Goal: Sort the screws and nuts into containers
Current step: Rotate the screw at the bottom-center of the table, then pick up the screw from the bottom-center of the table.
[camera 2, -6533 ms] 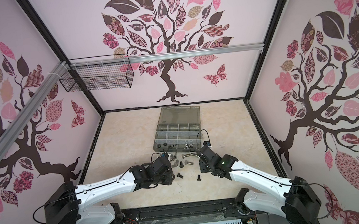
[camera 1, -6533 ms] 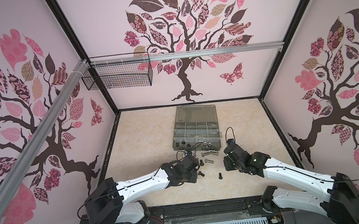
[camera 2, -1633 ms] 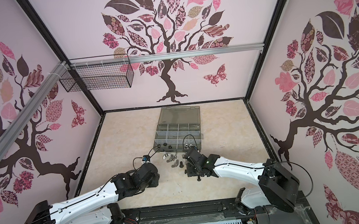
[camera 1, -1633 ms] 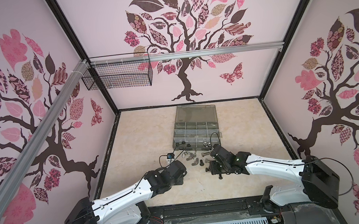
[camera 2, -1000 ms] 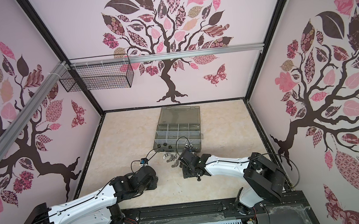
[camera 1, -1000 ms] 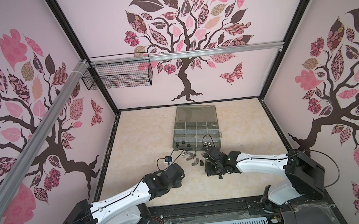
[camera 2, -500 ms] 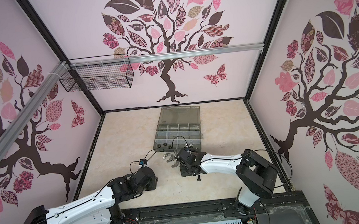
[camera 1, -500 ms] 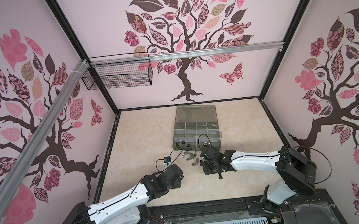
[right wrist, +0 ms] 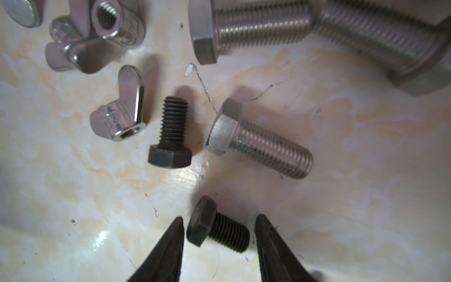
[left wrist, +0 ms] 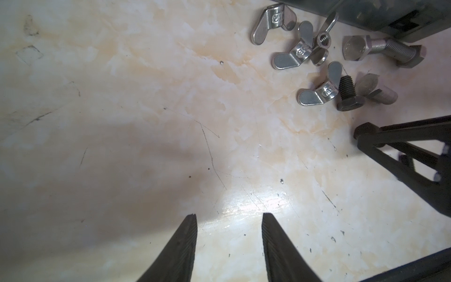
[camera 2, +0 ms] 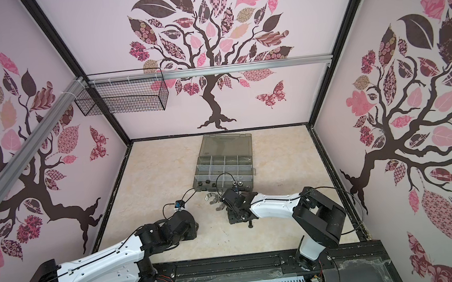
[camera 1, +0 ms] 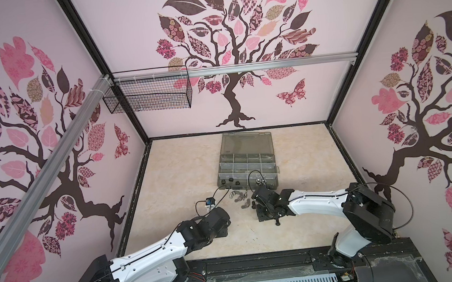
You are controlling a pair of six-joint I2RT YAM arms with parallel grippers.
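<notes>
Down low on the cream marbled counter (right wrist: 73, 190), the right end effector (right wrist: 219, 218) has its two dark wedge-shaped fingers (right wrist: 168, 251) partly open. They straddle a short black hex-head bolt (right wrist: 219, 232) lying flat and crosswise between the tips. Slivers of counter show on either side of it, so there is no clamp on it. Just ahead of the tips lies a second black threaded bolt (right wrist: 170, 136), flanked by a shiny silver hex bolt with a thick threaded shank (right wrist: 261, 146) and a polished silver wing nut (right wrist: 119, 117). Farther ahead, two bigger silver bolts (right wrist: 263, 24) crowd in. Beyond the pile sits the smoky grey translucent organizer case (camera 1: 246, 159), lid laid back. The left end effector (left wrist: 229, 217) hangs partly open and empty over bare counter, well clear of the pile.
</notes>
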